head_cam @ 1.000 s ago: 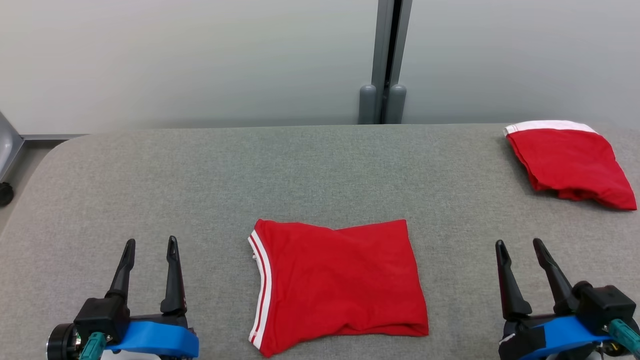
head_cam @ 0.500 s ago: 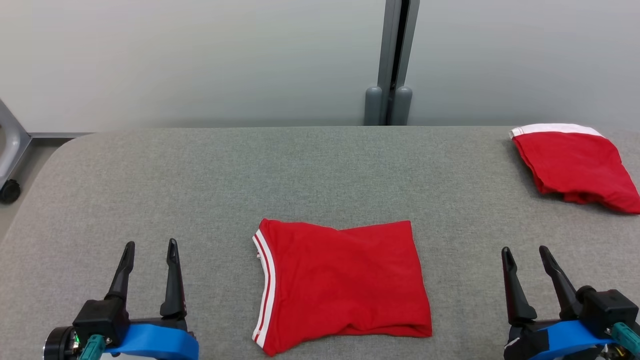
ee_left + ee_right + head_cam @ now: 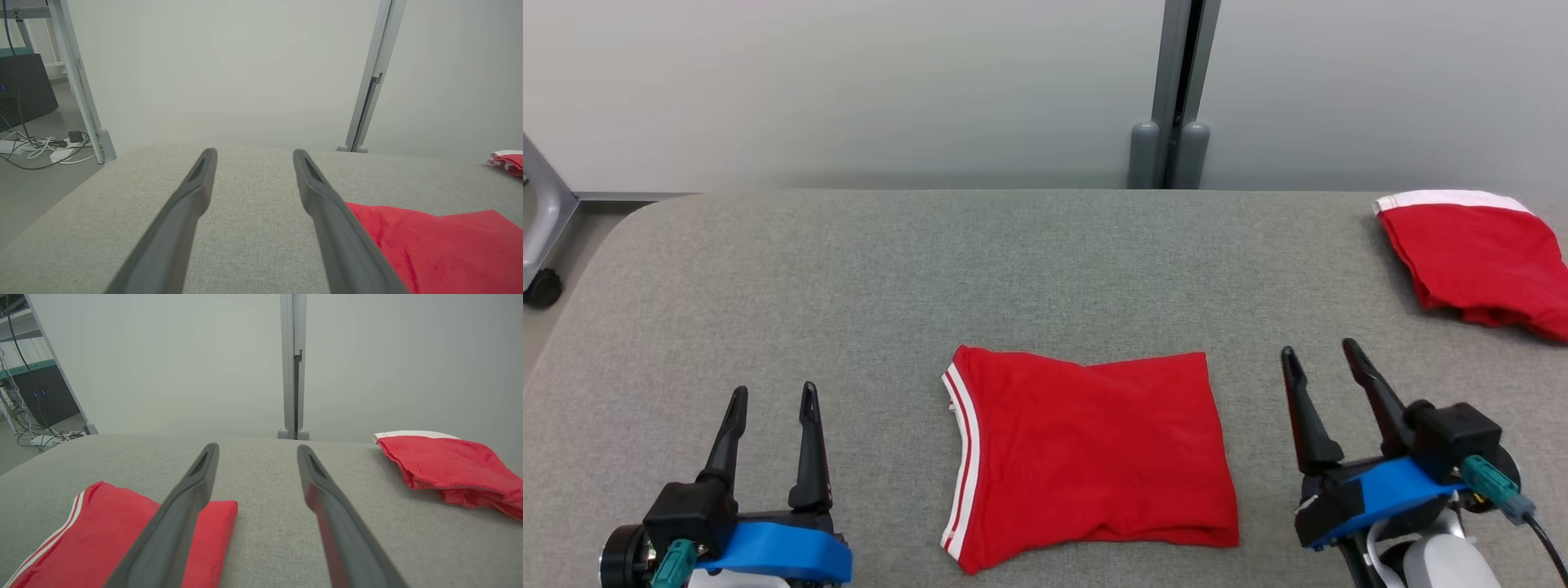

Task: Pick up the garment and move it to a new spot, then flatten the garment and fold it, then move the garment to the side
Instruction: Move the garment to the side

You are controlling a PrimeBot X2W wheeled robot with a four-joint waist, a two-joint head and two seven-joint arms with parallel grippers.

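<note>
A red garment (image 3: 1086,457) with white stripes on its left hem lies folded flat on the grey table (image 3: 849,269), near the front edge. My left gripper (image 3: 773,392) stands open to the garment's left, well apart from it. The left wrist view has these open fingers (image 3: 254,153) over bare cloth, with the garment (image 3: 441,245) at the lower right. My right gripper (image 3: 1319,349) is open too, just off the garment's right edge and touching nothing. In the right wrist view that gripper (image 3: 257,447) points past the garment's far right corner (image 3: 102,535).
A second folded red garment (image 3: 1478,253) with a white band lies at the table's far right corner, also showing in the right wrist view (image 3: 445,465). A grey post (image 3: 1176,90) stands behind the table against the pale wall. A caster wheel (image 3: 541,287) sits on the floor at far left.
My right gripper has moved forward and to the left, closer to the garment's right edge. The head camera has shifted slightly. The left gripper and both garments stay put.
</note>
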